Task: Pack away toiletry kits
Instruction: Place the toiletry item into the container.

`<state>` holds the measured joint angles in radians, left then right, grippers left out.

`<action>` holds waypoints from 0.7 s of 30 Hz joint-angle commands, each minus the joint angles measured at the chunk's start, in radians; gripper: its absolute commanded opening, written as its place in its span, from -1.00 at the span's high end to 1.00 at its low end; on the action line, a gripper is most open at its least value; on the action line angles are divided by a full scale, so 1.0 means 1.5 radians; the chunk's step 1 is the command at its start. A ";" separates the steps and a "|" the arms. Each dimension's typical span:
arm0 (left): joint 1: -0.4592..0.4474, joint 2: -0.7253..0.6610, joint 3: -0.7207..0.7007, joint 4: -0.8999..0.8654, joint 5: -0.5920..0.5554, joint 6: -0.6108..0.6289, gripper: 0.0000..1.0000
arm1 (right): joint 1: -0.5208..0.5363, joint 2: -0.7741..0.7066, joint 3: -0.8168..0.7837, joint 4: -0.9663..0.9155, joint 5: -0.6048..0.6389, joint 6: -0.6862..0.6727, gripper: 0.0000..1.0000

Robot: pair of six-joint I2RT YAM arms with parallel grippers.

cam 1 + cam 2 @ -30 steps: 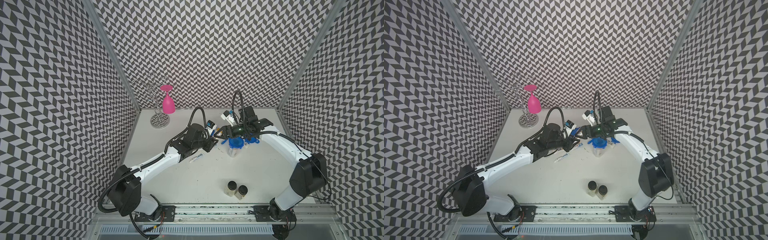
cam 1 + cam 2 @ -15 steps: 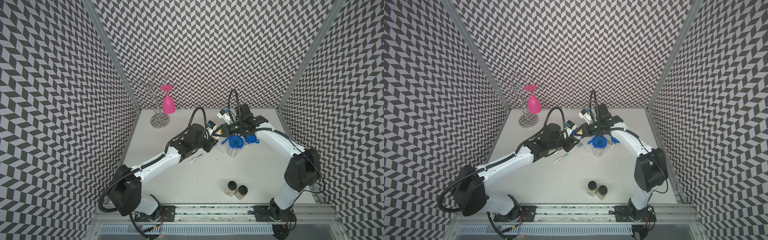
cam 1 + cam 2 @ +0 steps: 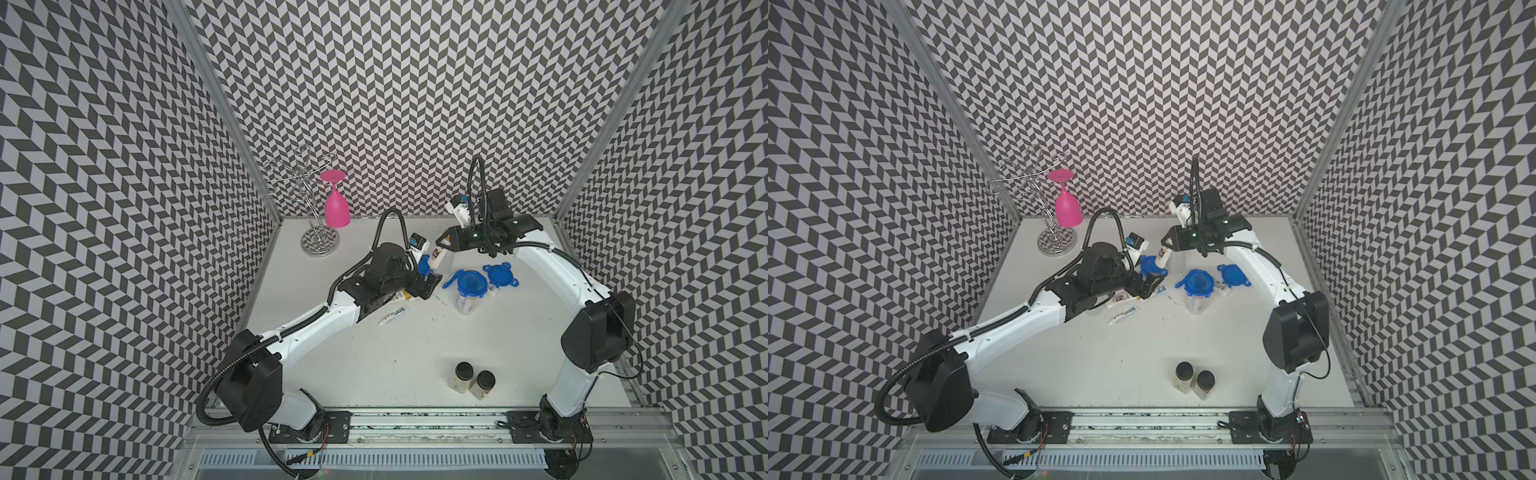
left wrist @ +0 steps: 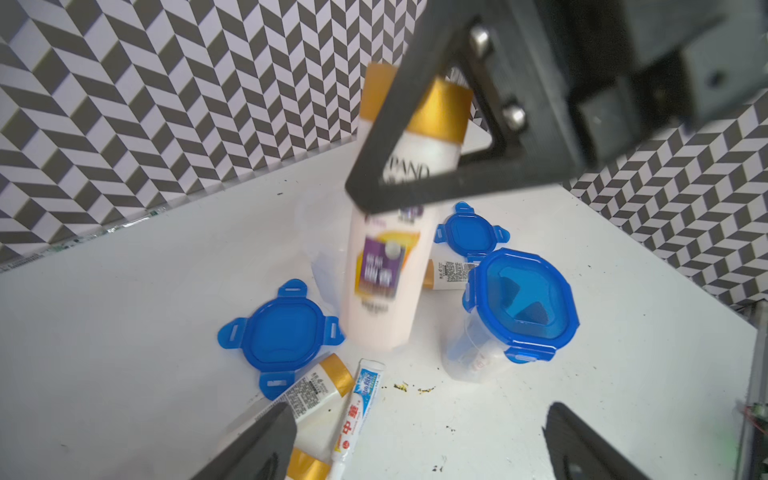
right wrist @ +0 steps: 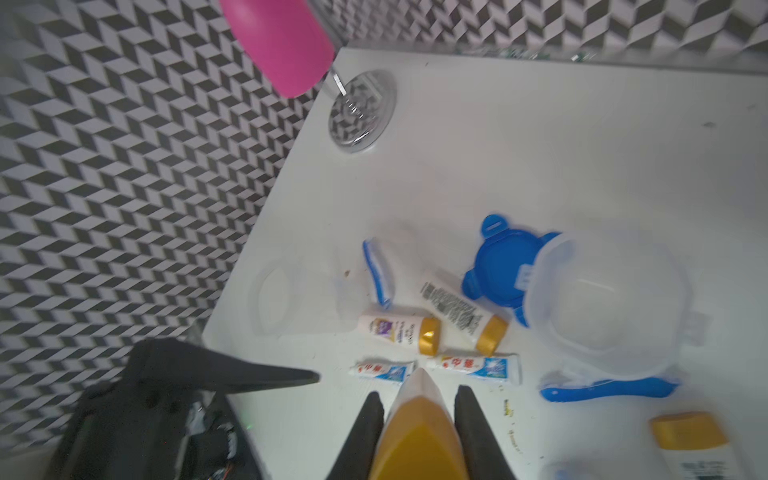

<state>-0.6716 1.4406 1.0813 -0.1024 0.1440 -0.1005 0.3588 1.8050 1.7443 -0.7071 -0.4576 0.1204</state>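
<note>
Packing well under way, loading a bottle (image 4: 382,286) into a tub. Pinched at the gold-cap end by the right claw (image 5: 417,395), narrow and tight on it. Hanging cap-up, a touch tilted, above the bench (image 3: 374,353).

Over to the left claw (image 4: 419,440): spread wide, gripping nothing, hovering well above the bench near a loose lid (image 4: 284,336).

Note the open tub (image 5: 602,299) in the right wrist view, bare inside and ready. Hard to say whether the bottle is hanging over the mouth or just beside the rim. Nearby, a lidded tub (image 3: 469,286), upright, with a second lid (image 4: 471,232) lying flat beyond it.

Scattered on the bench and not yet packed: two spare bottles (image 5: 399,330) lying side by side, two toothpaste tubes (image 5: 478,365) just below them in that view, one toothbrush (image 5: 376,270) off by itself and another brush (image 5: 606,388) right against the open tub.

Next move, by the look of it: squaring the bottle over the open mouth, lowering base-first, then letting go. Calls for a straight descent. If tilted, likely to catch the rim or tip that light tub. Might pay to steady the wall with the free left claw. After that, toothpaste and a toothbrush to follow, then pressing a lid down. Plenty left to do, judging by the pile.
</note>
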 commanded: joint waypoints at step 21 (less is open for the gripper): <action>0.064 -0.012 0.017 -0.054 -0.021 -0.030 -0.99 | -0.003 0.129 0.058 0.116 0.224 -0.054 1.00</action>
<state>-0.5774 1.4143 1.0683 -0.1730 0.1177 -0.1505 0.3420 1.9877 1.8450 -0.5976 -0.1333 0.0525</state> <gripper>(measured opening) 0.995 0.244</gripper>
